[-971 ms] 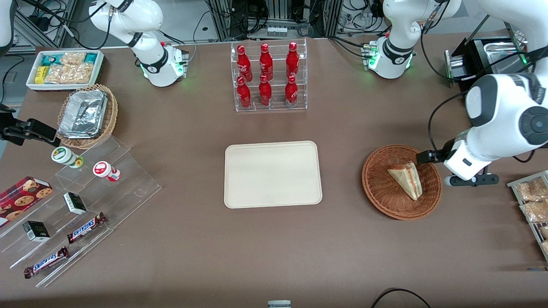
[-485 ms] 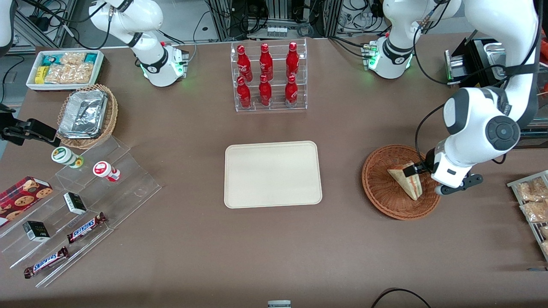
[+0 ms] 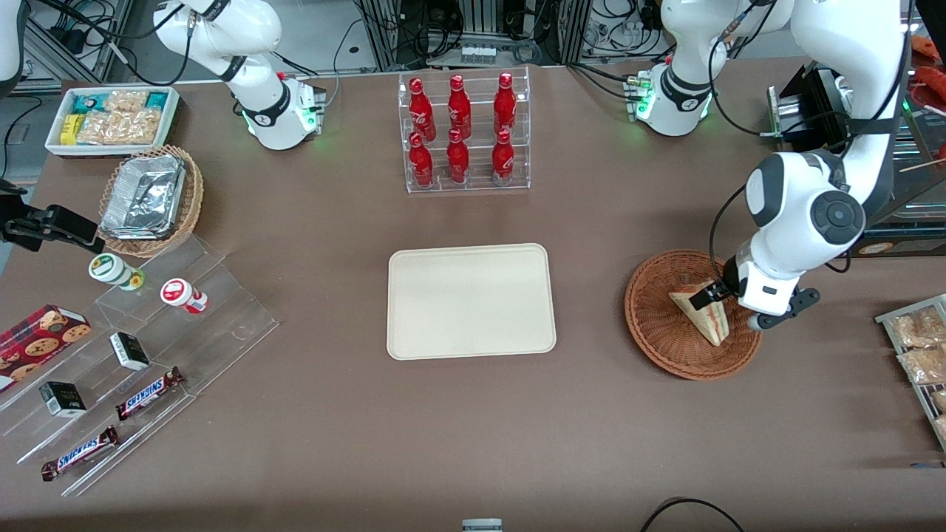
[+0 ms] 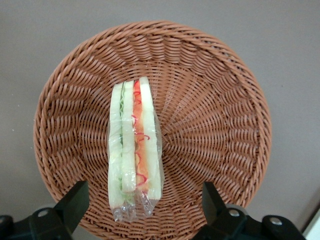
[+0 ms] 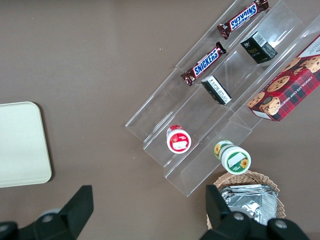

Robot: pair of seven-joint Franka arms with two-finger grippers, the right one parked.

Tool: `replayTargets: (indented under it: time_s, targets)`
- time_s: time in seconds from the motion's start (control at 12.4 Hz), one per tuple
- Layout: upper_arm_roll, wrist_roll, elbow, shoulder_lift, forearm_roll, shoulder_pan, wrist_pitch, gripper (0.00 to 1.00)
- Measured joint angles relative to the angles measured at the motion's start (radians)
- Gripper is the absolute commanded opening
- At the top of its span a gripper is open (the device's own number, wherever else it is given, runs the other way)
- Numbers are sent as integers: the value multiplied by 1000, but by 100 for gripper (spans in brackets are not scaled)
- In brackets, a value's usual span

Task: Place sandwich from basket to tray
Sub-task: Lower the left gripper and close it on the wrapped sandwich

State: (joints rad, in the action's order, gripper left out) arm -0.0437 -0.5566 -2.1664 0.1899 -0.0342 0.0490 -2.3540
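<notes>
The sandwich lies in the reddish-brown wicker basket, a wrapped triangular wedge with red, white and green layers along its cut edge. My left gripper hangs directly above the sandwich, low over the basket. It is open, with one dark finger on each side of the wedge's wider end and not touching it. The cream tray sits bare at the table's middle, toward the parked arm's end from the basket.
A clear rack of red bottles stands farther from the front camera than the tray. A metal rack with snack packets lies beside the basket at the table's edge. Tiered acrylic shelves with snacks and a foil-filled basket lie toward the parked arm's end.
The left arm has moved down over the basket, bringing the open gripper closer to the sandwich. The sandwich has not moved.
</notes>
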Motion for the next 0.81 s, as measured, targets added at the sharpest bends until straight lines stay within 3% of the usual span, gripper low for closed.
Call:
replayTargets:
  time_s: [0.81]
  targets:
    - [4,-80,-39,39,0,-4,-77,100]
